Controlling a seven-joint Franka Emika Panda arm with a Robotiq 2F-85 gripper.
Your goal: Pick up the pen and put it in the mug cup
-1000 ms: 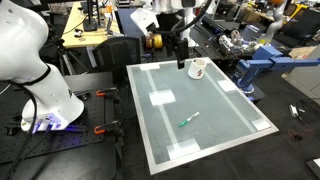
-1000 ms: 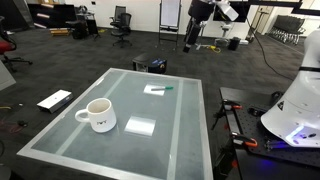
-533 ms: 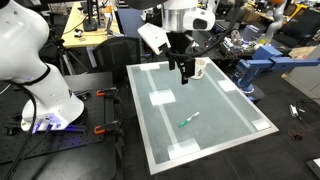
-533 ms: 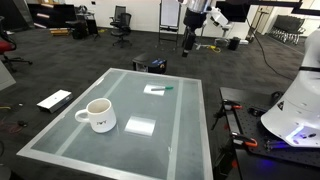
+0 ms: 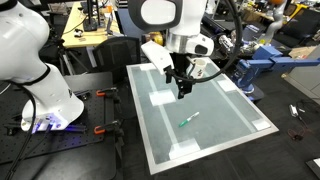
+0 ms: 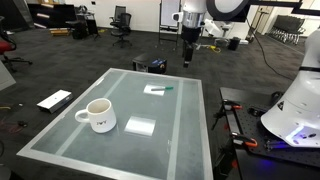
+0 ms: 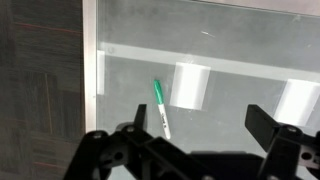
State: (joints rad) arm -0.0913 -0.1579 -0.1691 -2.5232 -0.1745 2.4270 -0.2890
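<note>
The green pen with a whitish end lies flat on the glass table, seen in both exterior views [image 5: 188, 118] [image 6: 161, 89] and in the wrist view [image 7: 160, 107]. The white mug [image 6: 99, 114] stands upright near a table corner; in an exterior view it is partly hidden behind the arm [image 5: 203, 68]. My gripper [image 5: 182, 90] [image 6: 186, 58] hangs above the table, well above the pen, apart from it. In the wrist view the open fingers [image 7: 200, 122] frame the table with the pen near the left finger. Nothing is held.
White paper patches lie on the table [image 5: 162, 98] [image 6: 140, 126] [image 7: 189, 86]. A white flat object [image 6: 54, 99] lies on the floor beside the table. The robot base [image 5: 45, 95] stands beside the table. Desks and chairs fill the background.
The arm has swung over the table and lowered toward the pen side. The gripper now sits lower and nearer the pen. Pen and mug have not moved.
</note>
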